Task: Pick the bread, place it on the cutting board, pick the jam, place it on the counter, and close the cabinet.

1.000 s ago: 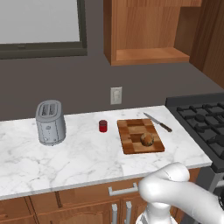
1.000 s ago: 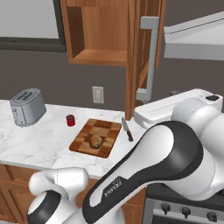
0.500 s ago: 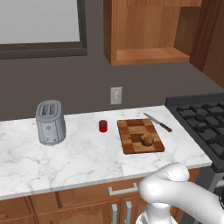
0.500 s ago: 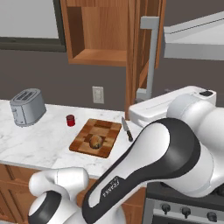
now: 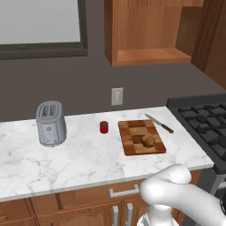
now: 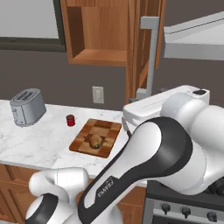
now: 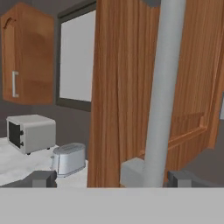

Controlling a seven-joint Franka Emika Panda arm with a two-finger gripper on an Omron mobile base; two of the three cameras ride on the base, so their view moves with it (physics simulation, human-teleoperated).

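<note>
Left base view: on the white marble counter [image 5: 84,163] the bread [image 5: 148,141] sits on the checkered board [image 5: 141,137]. The red jam [image 5: 104,127] stands just left of the board, apart from it. A toaster [image 5: 50,123] stands further left, and a knife [image 5: 159,123] lies beside the board's right edge. Above, the cabinet [image 5: 150,31] is open.

Right base view: the cabinet door [image 6: 140,48] stands swung out, its silver handle [image 6: 149,57] facing the arm.

Hand view: the gripper [image 7: 111,178] is spread fully wide and holds nothing. The handle [image 7: 162,96] rises between the fingers [image 7: 43,178], nearer the right one. The toaster [image 7: 68,158] lies beyond the left finger, a microwave [image 7: 30,132] behind it.
</note>
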